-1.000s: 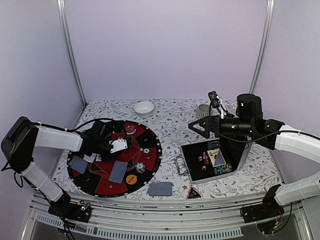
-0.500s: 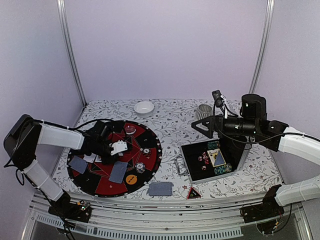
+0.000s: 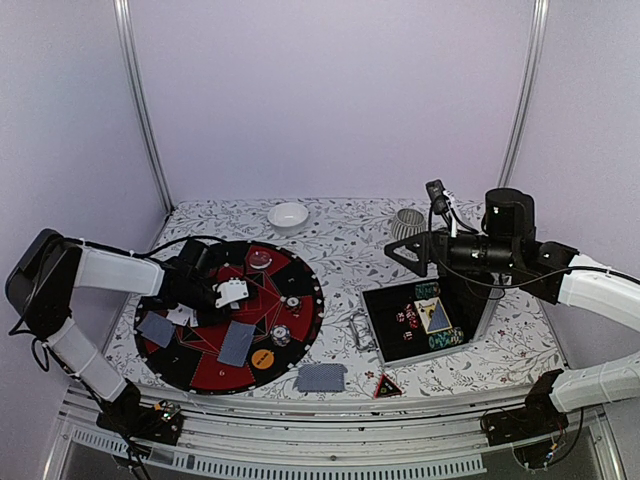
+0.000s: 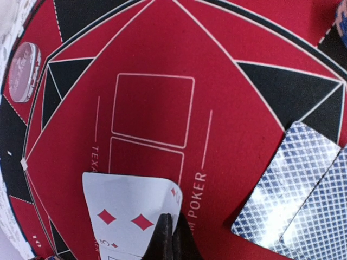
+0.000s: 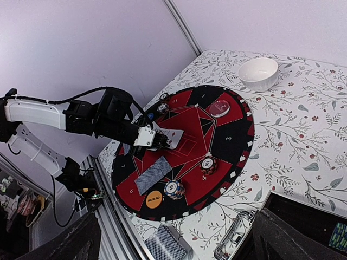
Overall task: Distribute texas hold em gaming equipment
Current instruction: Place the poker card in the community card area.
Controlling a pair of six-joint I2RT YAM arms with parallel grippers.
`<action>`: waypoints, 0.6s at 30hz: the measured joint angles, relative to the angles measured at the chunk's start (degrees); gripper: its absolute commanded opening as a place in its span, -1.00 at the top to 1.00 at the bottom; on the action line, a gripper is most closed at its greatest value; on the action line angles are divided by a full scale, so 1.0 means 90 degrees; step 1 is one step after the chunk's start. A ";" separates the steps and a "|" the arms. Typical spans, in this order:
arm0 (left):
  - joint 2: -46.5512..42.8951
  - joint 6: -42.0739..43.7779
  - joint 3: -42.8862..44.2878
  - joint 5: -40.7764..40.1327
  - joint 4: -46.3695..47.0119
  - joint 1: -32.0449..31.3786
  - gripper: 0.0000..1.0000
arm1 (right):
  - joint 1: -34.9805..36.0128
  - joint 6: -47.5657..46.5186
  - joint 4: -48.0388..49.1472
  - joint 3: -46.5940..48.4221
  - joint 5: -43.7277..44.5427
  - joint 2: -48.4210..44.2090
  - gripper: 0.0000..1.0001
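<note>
My left gripper (image 3: 243,291) is shut on the edge of a face-up diamonds card (image 4: 127,214) and holds it just over the red centre of the round poker mat (image 3: 300,270). The pinching fingertips (image 4: 172,219) show in the left wrist view, and the card also shows in the right wrist view (image 5: 173,138). Face-down patterned cards lie on the mat (image 3: 237,343) and at its left edge (image 3: 157,328). An orange button disc (image 3: 262,358) and two chip stacks (image 3: 281,334) (image 3: 291,302) sit on the mat. My right gripper (image 3: 398,256) is open and empty, high above the table.
A face-down deck (image 3: 321,377) and a red triangular marker (image 3: 388,386) lie on the tablecloth by the near edge. An open black case (image 3: 385,325) with chips and cards stands at the right. A white bowl (image 3: 288,215) and a ribbed cup (image 3: 407,222) stand at the back.
My left gripper has shifted slightly over the mat, still holding the card. My right arm has drifted a little to the right.
</note>
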 measured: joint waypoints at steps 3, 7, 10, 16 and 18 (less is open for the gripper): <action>0.0000 0.0027 0.0000 0.0005 -0.0005 0.0002 0.98 | 0.0000 -0.0015 0.0000 -0.0019 0.0002 -0.0005 -0.99; -0.0002 0.0029 0.0000 0.0002 -0.0027 0.0002 0.86 | -0.0002 -0.0015 -0.0002 -0.0036 0.0005 -0.0010 -0.98; -0.0002 0.0002 0.0017 -0.0005 -0.0085 0.0007 0.71 | -0.0002 -0.0024 -0.0005 -0.0036 0.0005 -0.0010 -0.98; -0.0007 -0.0112 0.0121 -0.0126 -0.0180 0.0039 0.16 | -0.0002 -0.0034 -0.0005 -0.0036 0.0005 -0.0010 -0.98; -0.0044 -0.0143 0.0129 -0.0168 -0.0204 0.0053 0.14 | -0.0002 -0.0034 -0.0005 -0.0036 0.0007 -0.0010 -0.98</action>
